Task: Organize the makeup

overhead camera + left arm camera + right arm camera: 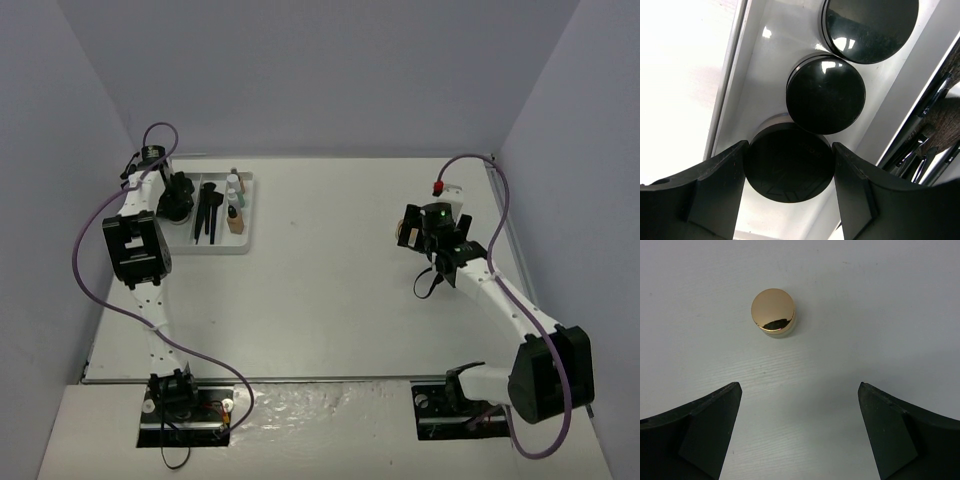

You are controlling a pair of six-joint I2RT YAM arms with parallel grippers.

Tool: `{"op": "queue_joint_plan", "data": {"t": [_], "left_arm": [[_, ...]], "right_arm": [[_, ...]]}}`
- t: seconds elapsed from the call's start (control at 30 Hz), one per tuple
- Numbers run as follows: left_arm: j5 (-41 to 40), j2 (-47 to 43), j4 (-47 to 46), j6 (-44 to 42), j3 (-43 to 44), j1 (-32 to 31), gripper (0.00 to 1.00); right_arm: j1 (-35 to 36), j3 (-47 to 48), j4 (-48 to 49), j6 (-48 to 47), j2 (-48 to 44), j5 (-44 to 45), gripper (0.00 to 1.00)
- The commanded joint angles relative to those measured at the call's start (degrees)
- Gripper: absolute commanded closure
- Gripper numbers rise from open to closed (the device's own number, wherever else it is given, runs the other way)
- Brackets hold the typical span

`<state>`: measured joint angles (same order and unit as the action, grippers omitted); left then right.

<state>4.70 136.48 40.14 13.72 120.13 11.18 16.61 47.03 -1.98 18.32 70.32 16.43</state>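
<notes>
1. The left gripper (790, 155) is over the left compartment of the white tray (220, 249), at the far left of the table. Its fingers are part closed on the nearest black jar (788, 167) and meet it on both sides.
2. Two more black jars (826, 94) lie in a row beyond it in the same compartment. The nearer one touches the held jar.
3. The middle compartment holds black brushes (930, 135). The right compartment holds small bottles (234, 195).
4. Handling, jars: probably light and rigid, with glossy lids that may slip. Grip across the side wall, below the lid edge. Release only when the base is flat.
5. The right gripper (799, 385) hovers over bare table at the right, with its fingers fully spread and nothing between them.
6. The gold-lidded compact (773, 311) stands upright on the table just ahead of the fingertips and slightly left of centre, well apart from the tray.
7. Handling, compact: judged small, stiff and light, with a mirror-smooth top. Centre the fingers across its round side wall and close gently, because an off-centre squeeze may push it sideways.
8. Surface: the table (330, 280) is flat, white and matt, with a faint grain. Objects should slide easily on it.
9. Room: plain pale walls (330, 70) enclose the table on three sides. The carry path between compact and tray shows no obstacles.
</notes>
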Motion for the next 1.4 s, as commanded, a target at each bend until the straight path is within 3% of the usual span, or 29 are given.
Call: {"op": "queue_joint_plan", "data": {"t": [0.0, 0.13, 0.33, 0.5, 0.73, 1.03, 1.2, 1.37], "left_arm": [[1.2, -6.5, -2.2, 0.8, -2.1, 0.0, 0.44], [1.2, -9.0, -2.2, 0.7, -3.6, -0.1, 0.27], [1.2, -10.6, -3.0, 0.4, -3.4, 0.0, 0.16], [1.5, -9.3, -0.9, 0.9, -1.2, -0.1, 0.16], [0.4, -21.2, -3.4, 2.0, -10.7, 0.4, 0.14], [-4.0, -40.9, 2.4, 2.2, -16.2, 0.7, 0.03], [0.3, -50.4, 3.9, 2.1, -20.7, 0.0, 0.03], [2.1, -58.0, 4.6, 2.3, -26.1, -4.2, 0.03]], "right_arm": [[-0.7, 6.6, 3.2, 1.2, 5.4, -1.0, 0.00], [-0.9, 9.5, 3.6, 2.2, 10.1, -1.2, 0.00], [-2.1, 12.2, 3.9, 3.5, 14.9, -2.8, 0.00], [-2.7, 13.0, 4.0, 3.2, 15.4, -3.3, 0.00], [-5.2, 14.5, 4.1, 2.2, 19.4, -5.3, 0.00], [-5.4, 21.7, 3.8, -0.5, 30.2, -9.8, 0.01], [-5.4, 23.7, 3.7, -0.8, 34.8, -10.1, 0.05], [-5.3, 23.2, 4.1, -1.2, 37.3, -9.1, 0.16]]}}
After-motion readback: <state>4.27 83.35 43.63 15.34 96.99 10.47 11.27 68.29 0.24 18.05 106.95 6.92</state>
